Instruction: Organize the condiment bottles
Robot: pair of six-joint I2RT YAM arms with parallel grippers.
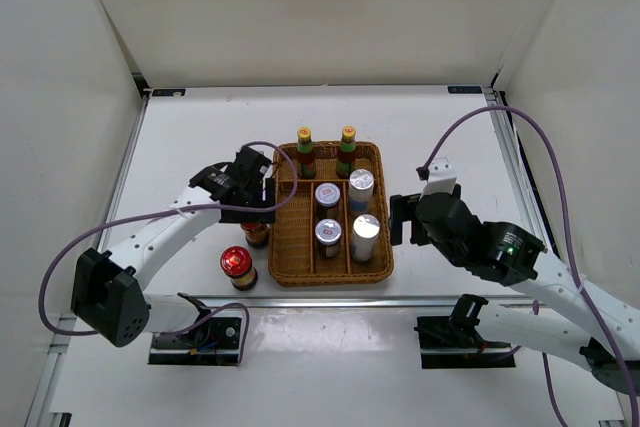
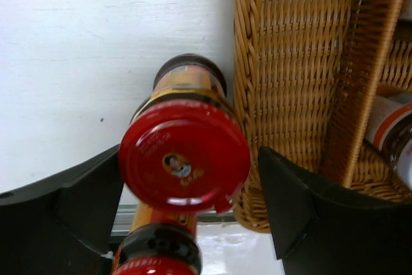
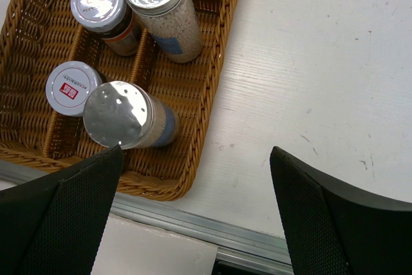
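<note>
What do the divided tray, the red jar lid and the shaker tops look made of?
Divided tray: woven wicker or rattan, matte tan; the weave shows. Red jar lid: likely painted metal, glossy, printed logo, possibly plastic. Shaker tops: polished metal or metallised plastic; mirror-like glare.

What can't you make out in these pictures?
- Top view: one red-lidded jar beside the wicker tray is mostly hidden under the left gripper.
- Left wrist view: the second red-lidded jar is cut off by the bottom edge.
- Left wrist view: a bottle in the tray is cut off by the right edge; its kind is unclear.
</note>
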